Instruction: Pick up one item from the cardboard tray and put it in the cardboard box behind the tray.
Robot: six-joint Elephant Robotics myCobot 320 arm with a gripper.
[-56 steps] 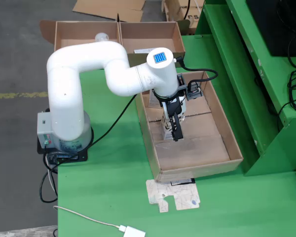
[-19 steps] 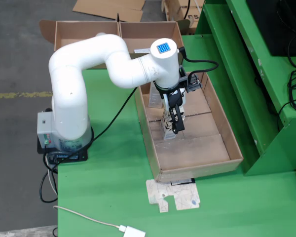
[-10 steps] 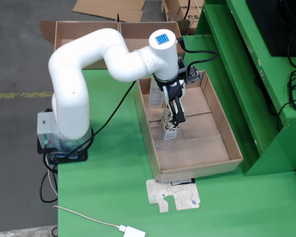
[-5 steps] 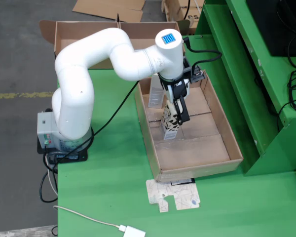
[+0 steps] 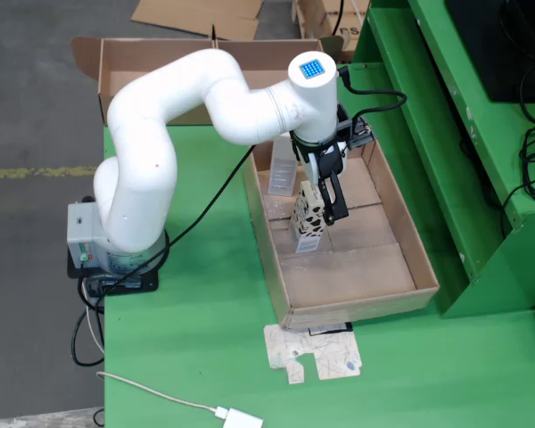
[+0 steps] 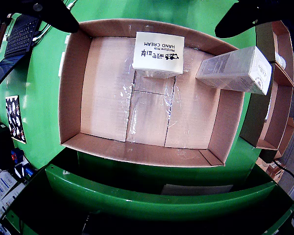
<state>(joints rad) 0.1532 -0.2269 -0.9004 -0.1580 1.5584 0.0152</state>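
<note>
A cardboard tray (image 5: 410, 259) lies on the green table. A patterned hand cream box (image 5: 308, 218) stands in it; the wrist view shows its white top (image 6: 158, 54). A pale translucent box (image 5: 283, 165) stands near the tray's far end and also shows in the wrist view (image 6: 235, 68). My gripper (image 5: 323, 207) hangs over the hand cream box, with one black finger (image 5: 336, 201) to its right. In the wrist view my gripper (image 6: 152, 14) has its dark fingers (image 6: 54, 12) spread wide, well apart from the box's sides. It is open and holds nothing. The target cardboard box (image 5: 152, 62) stands behind the tray.
A flattened carton piece (image 5: 316, 352) lies in front of the tray. A white cable and plug (image 5: 236, 417) lie at the table's front. Green shelving (image 5: 464, 134) runs along the right. The arm's base (image 5: 116, 254) stands at the left.
</note>
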